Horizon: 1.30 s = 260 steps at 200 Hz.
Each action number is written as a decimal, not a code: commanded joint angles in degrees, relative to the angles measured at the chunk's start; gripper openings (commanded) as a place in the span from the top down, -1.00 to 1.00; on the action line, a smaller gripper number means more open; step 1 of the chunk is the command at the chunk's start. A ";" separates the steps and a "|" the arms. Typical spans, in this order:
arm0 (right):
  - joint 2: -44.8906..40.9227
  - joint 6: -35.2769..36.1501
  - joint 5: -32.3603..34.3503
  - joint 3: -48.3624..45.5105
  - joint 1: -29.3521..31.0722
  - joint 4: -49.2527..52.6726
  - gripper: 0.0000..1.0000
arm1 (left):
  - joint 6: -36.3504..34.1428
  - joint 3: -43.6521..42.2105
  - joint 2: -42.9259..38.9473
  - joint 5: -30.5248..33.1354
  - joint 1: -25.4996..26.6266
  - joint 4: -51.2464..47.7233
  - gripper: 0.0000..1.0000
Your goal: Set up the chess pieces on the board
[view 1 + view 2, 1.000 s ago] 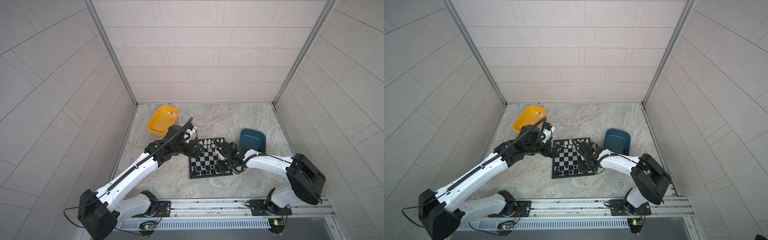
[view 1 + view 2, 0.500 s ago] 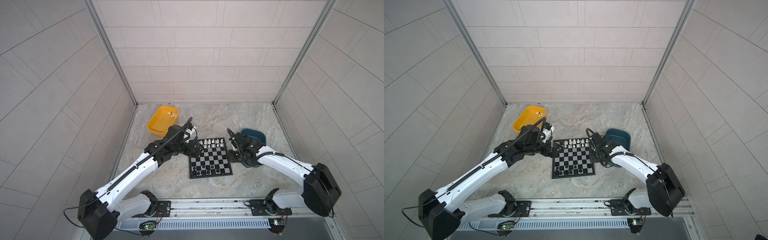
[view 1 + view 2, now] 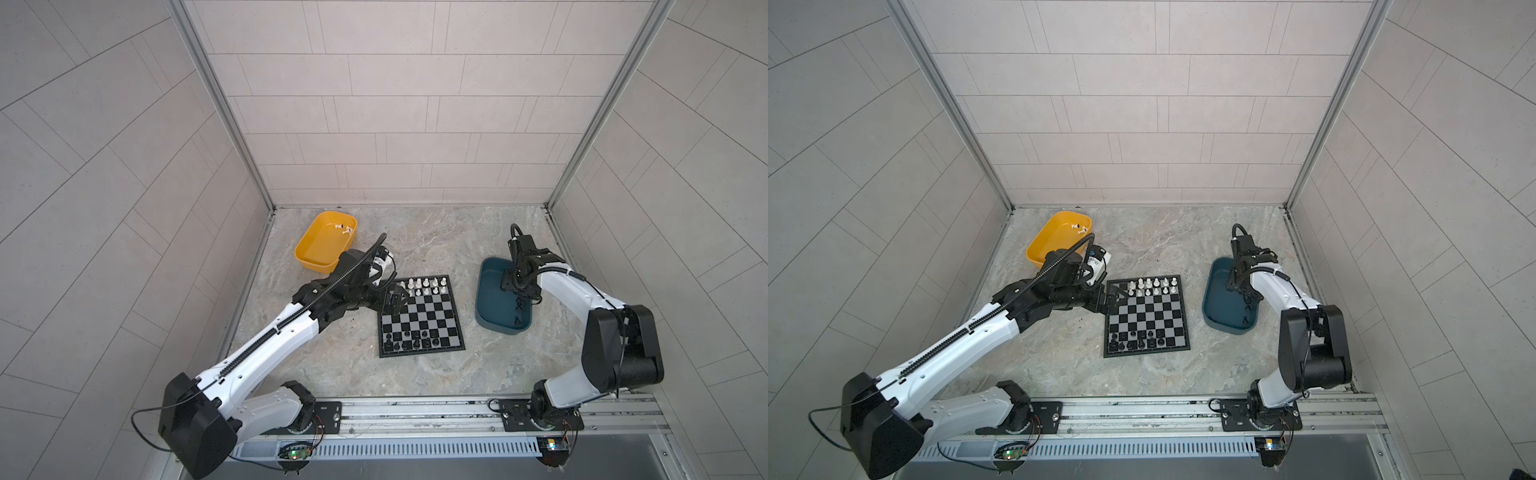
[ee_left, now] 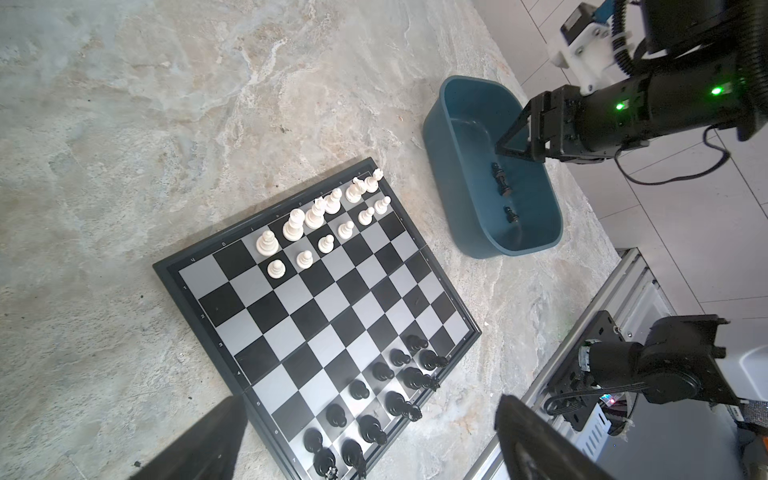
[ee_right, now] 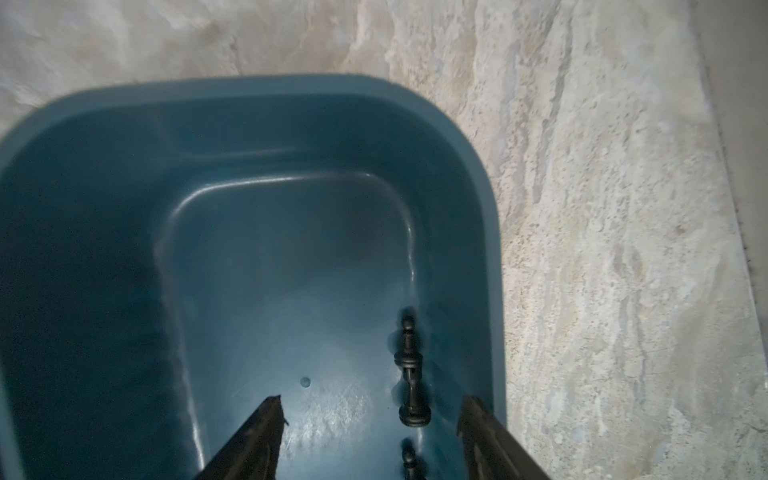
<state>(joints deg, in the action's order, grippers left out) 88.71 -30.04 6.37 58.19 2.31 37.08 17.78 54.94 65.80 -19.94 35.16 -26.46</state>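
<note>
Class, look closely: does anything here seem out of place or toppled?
Yes. A few black pieces lie on their sides in the teal tray, and some white pieces sit in the yellow tray, instead of standing on the board, whose rows are incomplete.

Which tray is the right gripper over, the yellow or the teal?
The teal tray, right of the board: the right gripper hangs open over it above loose black pieces. The yellow tray holds white ones.
</note>
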 commanded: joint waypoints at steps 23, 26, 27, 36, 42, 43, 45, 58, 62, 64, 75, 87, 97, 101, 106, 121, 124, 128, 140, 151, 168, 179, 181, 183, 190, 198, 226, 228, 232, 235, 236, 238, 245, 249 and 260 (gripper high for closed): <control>3.82 -3.22 -0.12 0.71 -0.38 0.46 -0.39 | -0.37 -0.01 0.63 0.20 -0.27 -0.35 -1.00; 4.03 -3.53 -0.13 0.65 -0.37 0.33 -0.39 | -0.37 -0.01 0.71 0.17 -0.26 -0.37 -1.00; 4.07 -3.62 -0.17 0.63 -0.37 0.30 -0.39 | -0.37 -0.01 0.72 0.21 -0.26 -0.40 -1.00; 4.57 -4.27 -1.07 0.16 -0.40 -0.25 -0.38 | -0.42 0.13 0.94 0.19 -0.26 -0.50 -1.00; 4.91 -4.82 -1.72 -0.15 -0.39 -0.75 -0.37 | -0.36 0.17 1.04 0.14 -0.22 -0.44 -1.00; 4.95 -4.92 -1.76 -0.21 -0.42 -0.76 -0.37 | -0.37 0.17 1.06 0.07 -0.24 -0.44 -1.00; 5.10 -5.15 -1.79 -0.24 -0.38 -0.78 -0.37 | -0.35 0.17 1.10 0.06 -0.26 -0.50 -1.00; 5.85 -6.42 -2.14 -0.47 -0.44 -0.78 -0.35 | -0.43 0.42 1.34 0.09 -0.26 -0.65 -1.00; 6.10 -6.85 -2.15 -0.53 -0.46 -0.72 -0.35 | -0.45 0.50 1.35 0.13 -0.26 -0.72 -1.00; 6.19 -7.04 -2.20 -0.60 -0.46 -0.70 -0.34 | -0.44 0.52 1.42 0.16 -0.26 -0.77 -1.00; 6.64 -8.32 -2.41 -0.88 -0.46 -0.64 -0.34 | -0.55 0.65 1.53 0.34 -0.26 -1.03 -1.00; 7.13 -10.02 -2.87 -1.11 -0.53 -0.35 -0.32 | -0.59 0.78 1.70 0.35 -0.26 -1.13 -1.00; 7.40 -11.50 -3.44 -1.32 -0.46 -0.18 -0.30 | -0.60 0.81 1.78 0.51 -0.26 -1.14 -1.00; 7.53 -11.95 -3.60 -1.45 -0.54 -0.19 -0.30 | -0.63 0.79 1.83 0.52 -0.24 -1.14 -1.00; 7.58 -12.64 -3.52 -1.50 -0.47 -0.05 -0.30 | -0.60 0.95 1.87 0.58 -0.26 -1.22 -1.00; 7.54 -13.38 -3.99 -1.70 -0.39 -0.31 -0.30 | -0.64 0.96 1.87 0.60 -0.26 -1.31 -1.00; 7.53 -13.44 -4.00 -1.75 -0.39 -0.38 -0.30 | -0.66 0.96 1.81 0.61 -0.26 -1.30 -1.00; 7.52 -13.59 -3.93 -1.68 -0.38 -0.27 -0.29 | -0.71 1.09 1.87 0.60 -0.26 -1.31 -1.00; 7.53 -13.82 -4.47 -2.01 -0.56 -0.62 -0.30 | -0.71 1.07 1.83 0.57 -0.26 -1.32 -1.00; 7.62 -13.75 -5.58 -2.36 -0.55 -1.48 -0.30 | -0.73 1.05 1.78 0.59 -0.26 -1.40 -1.00; 7.28 -12.41 -8.48 -2.39 -0.44 -3.47 -0.27 | -0.78 1.09 1.79 0.69 -0.26 -1.49 -1.00; 6.23 -11.52 -10.45 -2.67 -0.42 -4.86 -0.26 | -0.83 1.05 1.70 0.61 -0.26 -1.49 -1.00; 5.95 -11.42 -10.73 -2.67 -0.49 -4.99 -0.25 | -0.80 1.05 1.66 0.56 -0.26 -1.49 -1.00; 5.71 -11.19 -11.22 -2.65 -0.51 -5.15 -0.25 | -0.75 1.09 1.56 0.60 -0.26 -1.51 -1.00; 4.62 -9.74 -13.56 -3.03 -0.48 -6.85 -0.24 | -0.81 1.05 1.52 0.48 -0.26 -1.49 -1.00; 3.52 -8.97 -13.12 -2.73 -0.53 -6.47 -0.22 | -0.82 1.06 1.45 0.61 -0.28 -1.49 -1.00; 0.77 -6.05 -6.13 -0.83 -0.35 -0.48 -0.20 | -0.82 0.96 1.43 0.52 -0.26 -1.49 -1.00; 0.83 -5.90 -5.65 -0.63 -0.32 0.02 -0.20 | -0.77 0.96 1.37 0.48 -0.26 -1.49 -1.00; 0.97 -5.55 -4.76 -0.21 -0.34 1.23 -0.19 | -0.81 0.96 1.36 0.52 -0.26 -1.49 -1.00; 1.14 -5.50 -4.02 0.10 -0.39 2.28 -0.20 | -0.80 0.96 1.35 0.52 -0.26 -1.45 -1.00; 1.17 -5.48 -3.83 0.17 -0.42 2.60 -0.19 | -0.81 0.96 1.39 0.52 -0.26 -1.47 -1.00; 1.26 -5.54 -3.47 0.26 -0.52 3.16 -0.20 | -0.81 0.96 1.43 0.52 -0.26 -1.49 -1.00; 1.29 -6.03 -3.06 0.18 -0.76 4.33 -0.19 | -0.84 0.97 1.44 0.52 -0.26 -1.49 -1.00; 1.15 -6.40 -3.51 -0.25 -0.75 4.46 -0.19 | -0.82 0.96 1.36 0.51 -0.26 -1.49 -1.00; 0.60 -7.33 -4.55 -1.57 -0.73 3.83 -0.18 | -0.82 0.96 1.41 0.48 -0.26 -1.49 -1.00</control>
<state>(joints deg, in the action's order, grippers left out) 90.41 -37.12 -0.51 57.69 1.83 36.16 17.54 54.94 67.31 -19.79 35.14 -27.35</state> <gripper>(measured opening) 0.593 0.998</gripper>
